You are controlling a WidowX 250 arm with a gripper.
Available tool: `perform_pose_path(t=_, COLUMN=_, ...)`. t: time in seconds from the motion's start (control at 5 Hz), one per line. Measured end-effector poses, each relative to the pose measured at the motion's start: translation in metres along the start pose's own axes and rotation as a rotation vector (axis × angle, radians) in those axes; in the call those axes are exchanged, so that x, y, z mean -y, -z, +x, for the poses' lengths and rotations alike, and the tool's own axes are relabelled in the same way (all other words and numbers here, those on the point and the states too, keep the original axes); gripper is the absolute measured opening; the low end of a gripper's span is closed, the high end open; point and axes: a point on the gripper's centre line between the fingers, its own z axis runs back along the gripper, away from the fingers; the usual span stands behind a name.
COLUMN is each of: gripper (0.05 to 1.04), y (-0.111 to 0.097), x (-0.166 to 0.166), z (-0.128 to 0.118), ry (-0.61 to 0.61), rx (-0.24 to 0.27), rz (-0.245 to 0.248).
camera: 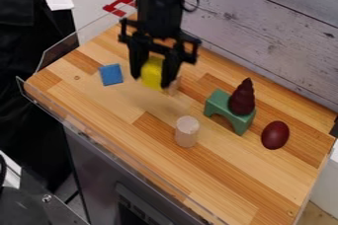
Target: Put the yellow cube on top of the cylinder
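My gripper [153, 77] hangs over the back left part of the wooden table, its fingers shut on the yellow cube [151, 72]. The cube appears raised above the surface. A pale, whitish cylinder [187, 131] stands upright near the table's middle, in front of and to the right of the gripper, apart from the cube.
A blue block [111, 74] lies left of the gripper. Right of the cylinder stand a green arch [229, 111] and a dark red cone [242, 98] on top of it, then a dark red egg [275, 135]. Clear walls [59, 54] edge the table [264, 179].
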Motion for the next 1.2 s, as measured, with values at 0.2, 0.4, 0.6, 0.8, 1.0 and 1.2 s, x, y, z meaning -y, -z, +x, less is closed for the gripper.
perform_pose_path(t=0.2, gripper=0.576, y=0.009, x=0.021, z=-0.012, ry=0.054, rx=-0.019, rz=-0.018)
perform_pose_path(t=0.4, gripper=0.576, y=0.013, x=0.039, z=-0.016, ry=0.108, rx=-0.015, rz=-0.044)
perform_pose_path(t=0.6, gripper=0.576, y=0.022, x=0.047, z=-0.018, ry=0.132, rx=-0.046, rz=-0.049)
perform_pose_path(t=0.8, gripper=0.576, y=0.023, x=0.052, z=-0.02, ry=0.148, rx=-0.049, rz=-0.039)
perform_pose_path(t=1.0, gripper=0.576, y=0.024, x=0.055, z=-0.023, ry=0.151, rx=-0.055, rz=-0.034)
perform_pose_path(t=1.2, gripper=0.651, y=0.025, x=0.054, z=-0.024, ry=0.134, rx=-0.06, rz=-0.027)
